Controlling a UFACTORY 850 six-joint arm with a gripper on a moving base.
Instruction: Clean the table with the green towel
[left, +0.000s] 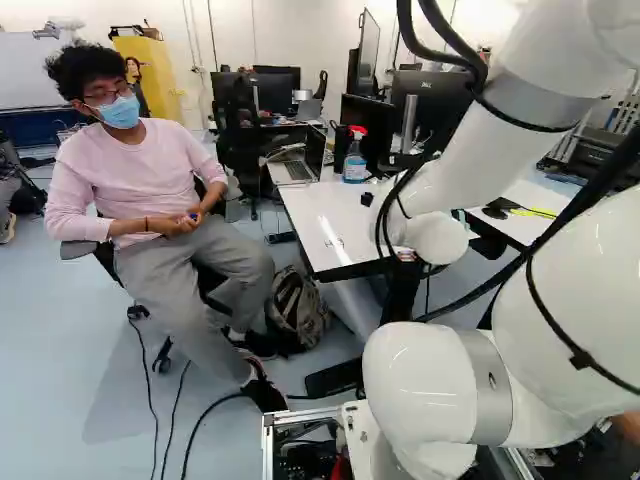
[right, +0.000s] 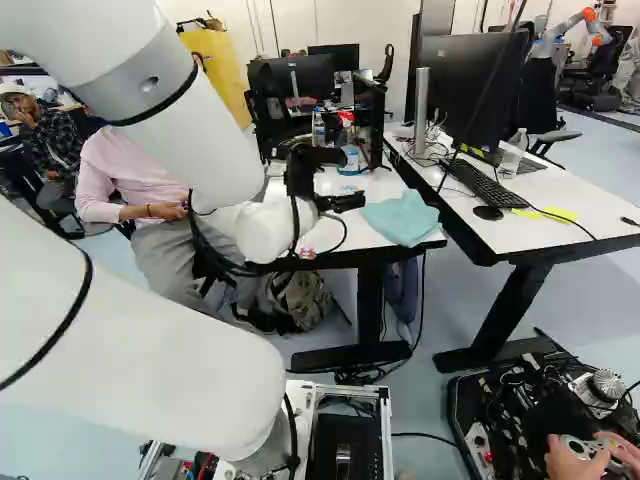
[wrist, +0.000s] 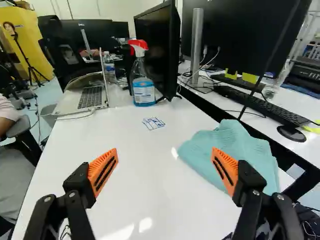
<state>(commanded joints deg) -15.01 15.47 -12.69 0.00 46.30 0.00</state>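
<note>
In the right base view my gripper (right: 353, 180) hangs over the near part of the white table (right: 345, 238), just beside the towel. The wrist view shows the gripper (wrist: 165, 162) open, its orange-padded fingers wide apart with tabletop and part of the towel seen between them. The light green towel (wrist: 245, 150) lies crumpled on the table's edge, ahead of and partly behind one finger. Blue drawn marks (wrist: 153, 123) stand on the tabletop ahead of the gripper. The table (wrist: 135, 185) has glossy light reflections.
Farther along the table stand a spray bottle (wrist: 143, 90) with a red head, an open laptop (wrist: 90, 97) and a monitor (wrist: 159, 50). A second table holds a keyboard (wrist: 260, 105) and a mouse (wrist: 291, 133). A backpack (left: 297, 310) lies on the floor. Another robot (right: 575, 30) stands far back.
</note>
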